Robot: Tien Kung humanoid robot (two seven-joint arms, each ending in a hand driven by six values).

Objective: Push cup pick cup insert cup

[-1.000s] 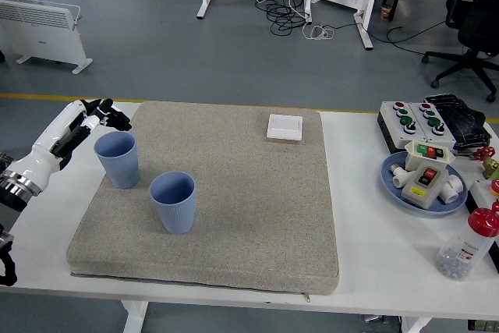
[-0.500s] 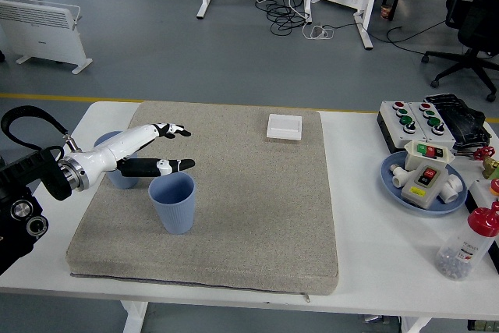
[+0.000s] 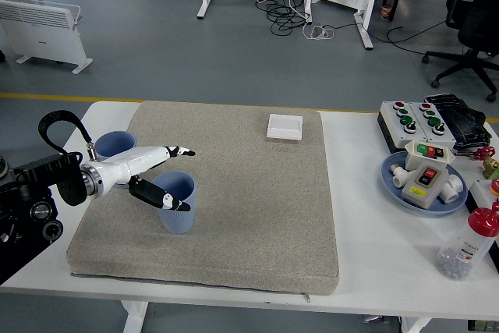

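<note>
Left hand is reaching over the near cup, fingers spread, thumb dipping inside its empty rim. Far cup is sitting behind the arm near the mat's left edge, with lots of bare mat stretching right.

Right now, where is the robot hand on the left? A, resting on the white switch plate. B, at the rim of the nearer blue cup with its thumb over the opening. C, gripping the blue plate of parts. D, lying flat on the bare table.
B: the left robot hand reaches over the nearer blue cup, thumb dipping across its rim, fingers extended above.
</note>
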